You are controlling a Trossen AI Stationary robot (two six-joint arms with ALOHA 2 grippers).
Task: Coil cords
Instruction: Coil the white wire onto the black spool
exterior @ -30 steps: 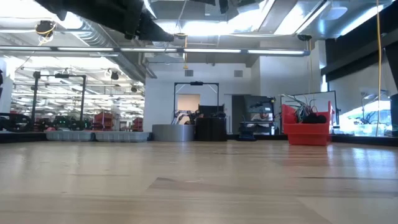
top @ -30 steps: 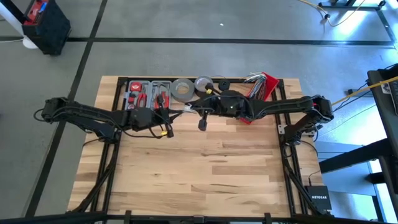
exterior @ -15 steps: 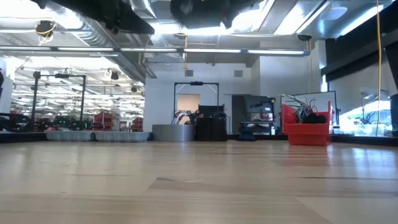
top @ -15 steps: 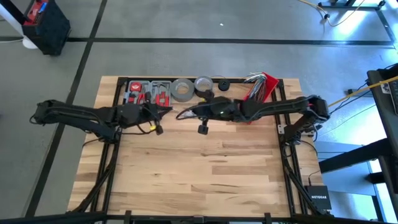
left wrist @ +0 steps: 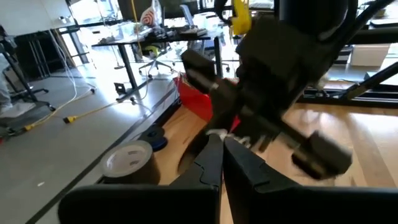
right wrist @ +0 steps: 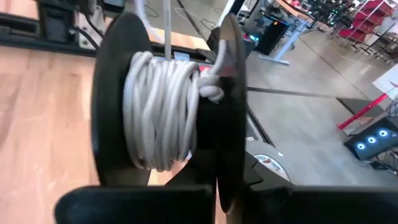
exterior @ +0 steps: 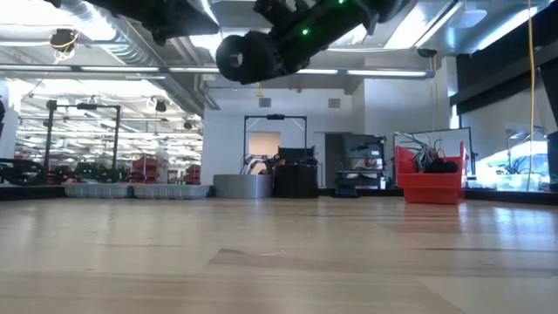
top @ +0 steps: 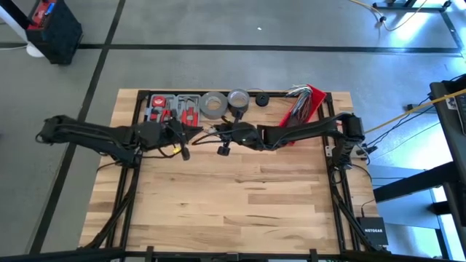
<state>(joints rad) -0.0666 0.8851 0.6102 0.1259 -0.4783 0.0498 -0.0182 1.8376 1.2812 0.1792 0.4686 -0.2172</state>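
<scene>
White cord (right wrist: 163,112): lying wound in many turns around a dark spool-like part right in front of the right wrist camera; one strand is rising straight up out of the coil. In the high view it is showing only as a thin pale line (top: 207,132) between the two pincers, raised above the worktop.
Right pincer (top: 216,133): reaching across from the right side toward the middle of the worktop's far half, fingers clenched; the white coil is sitting against them, though it is hard to tell whether they are pinching a strand. In the low view it is hanging high over the wood (exterior: 248,57).
Left pincer (top: 191,129): coming in from the left and meeting the right one almost tip to tip, fingers pressed together (left wrist: 222,163); what, if anything, lies between them cannot be told.
Yellow tag (top: 175,149): dangling under the left arm near its wrist.
Grey tape roll (top: 212,105): lying flat at the far edge, just behind the pincers.
Smaller roll (top: 238,97): sitting beside the grey one, to its right.
Tool tray (top: 173,109): holding red-handled tools, to the left of the rolls.
Red bin (top: 303,104): standing at the far right, full of loose wires.
Worktop (top: 240,204): pale wood planks, with both arms reaching over its far half.
</scene>
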